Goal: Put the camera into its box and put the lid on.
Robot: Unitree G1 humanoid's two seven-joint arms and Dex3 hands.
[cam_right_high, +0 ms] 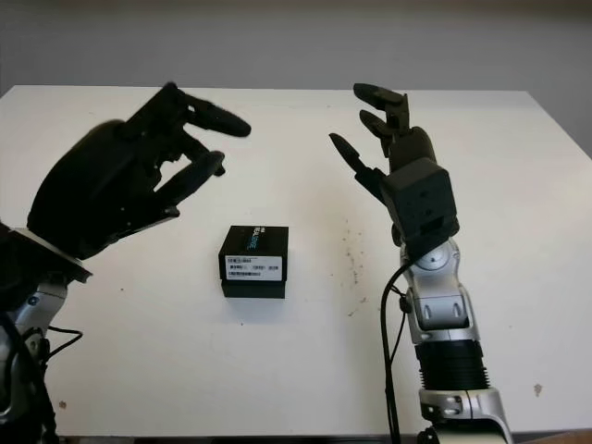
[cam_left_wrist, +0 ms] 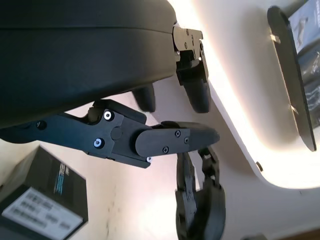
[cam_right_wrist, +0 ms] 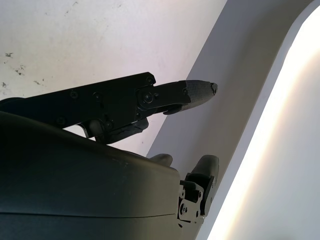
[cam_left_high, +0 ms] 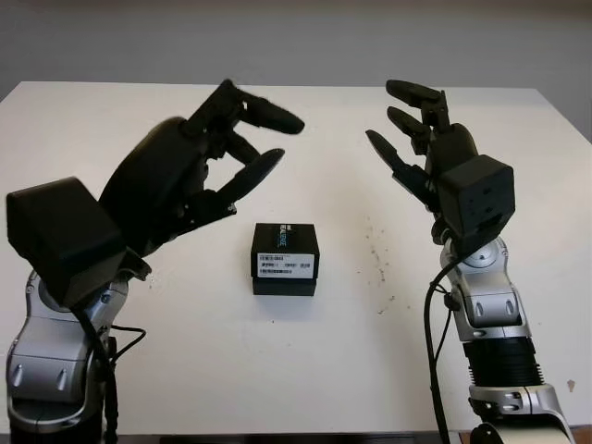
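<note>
The small black cardboard camera box (cam_left_high: pixel 285 258), with a blue-lettered top and white barcode labels on its near face, sits at the centre of the white table (cam_left_high: pixel 305 370). Its lid appears already seated: the upper part reads as a cap sitting over a slightly narrower base, with no gap that can be made out. No camera lies loose on the table, so it is probably inside, though the pictures cannot confirm that. By that reading the task looks finished or very nearly so, with at most a check that the lid is pressed fully home.

At about ten o'clock from the box, the left hand (cam_left_high: pixel 217 166) hangs raised above the table, open and holding nothing, well apart from the box. At about two o'clock the right hand (cam_left_high: pixel 421 139) is likewise raised, open and empty, palm turned inward. A scatter of small dark specks (cam_left_high: pixel 375 254) marks the table at three o'clock from the box.
</note>
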